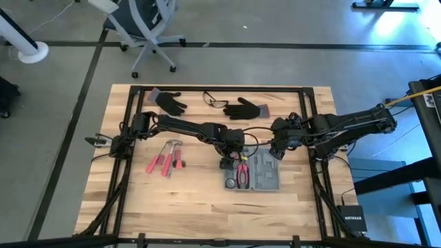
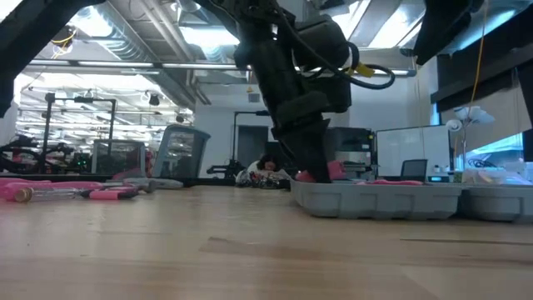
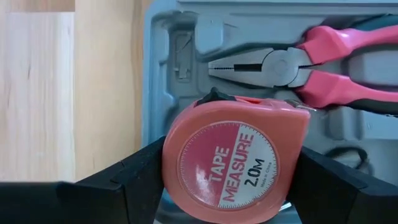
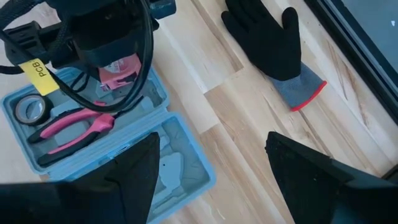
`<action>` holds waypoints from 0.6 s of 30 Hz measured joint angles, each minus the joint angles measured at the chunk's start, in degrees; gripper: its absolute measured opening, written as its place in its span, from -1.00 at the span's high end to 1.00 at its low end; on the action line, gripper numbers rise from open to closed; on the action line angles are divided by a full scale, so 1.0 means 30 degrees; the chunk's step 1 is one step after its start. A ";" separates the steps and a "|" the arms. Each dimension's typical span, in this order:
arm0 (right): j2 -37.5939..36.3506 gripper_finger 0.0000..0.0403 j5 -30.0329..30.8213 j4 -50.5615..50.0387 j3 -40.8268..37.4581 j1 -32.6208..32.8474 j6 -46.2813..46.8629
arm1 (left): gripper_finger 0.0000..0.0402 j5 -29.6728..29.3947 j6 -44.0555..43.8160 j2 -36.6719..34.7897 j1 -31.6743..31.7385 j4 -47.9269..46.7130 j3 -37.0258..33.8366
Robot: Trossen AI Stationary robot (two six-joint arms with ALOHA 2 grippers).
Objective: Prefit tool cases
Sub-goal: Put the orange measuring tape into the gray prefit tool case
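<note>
The grey-blue tool case [image 1: 256, 173] lies open on the table, right of centre. Red-handled pliers [image 3: 311, 68] and a roll of tape [image 4: 28, 109] sit in its moulded slots. My left gripper [image 3: 233, 180] stands over the case's far end [image 4: 149, 74], shut on a pink round tape measure [image 3: 233, 165]. My right gripper [image 4: 211, 162] hangs open above the table, right of the case, touching nothing. My left gripper pinches the tape measure's round body by its two opposite edges [image 3: 171, 168], one dark finger [image 3: 140, 177] on each side. The fingers slant down from the table's left. The printed face is toward the wrist camera. Whether the tape measure rests on the case I cannot tell.
Loose red-handled tools [image 1: 165, 158] lie left of the case. Two black gloves [image 1: 169, 102] [image 1: 244, 108] and a pair of glasses [image 1: 215, 101] lie along the far edge. Bare wood [image 1: 186, 207] stretches toward the near edge.
</note>
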 joint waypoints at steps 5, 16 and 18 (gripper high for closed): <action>0.0000 -0.40 0.0000 0.0000 0.0000 0.0003 -0.0004 | -0.41 0.0229 0.0062 0.0000 -0.0017 0.0054 -0.0013; 0.0000 -0.40 0.0175 0.0007 0.0000 0.0003 -0.0053 | -0.66 0.1639 -0.0516 0.0000 -0.0083 0.0036 -0.0020; 0.0000 -0.40 0.0175 0.0007 0.0000 -0.0003 -0.0046 | -0.76 0.1647 -0.0180 0.0000 -0.0087 0.0044 -0.0020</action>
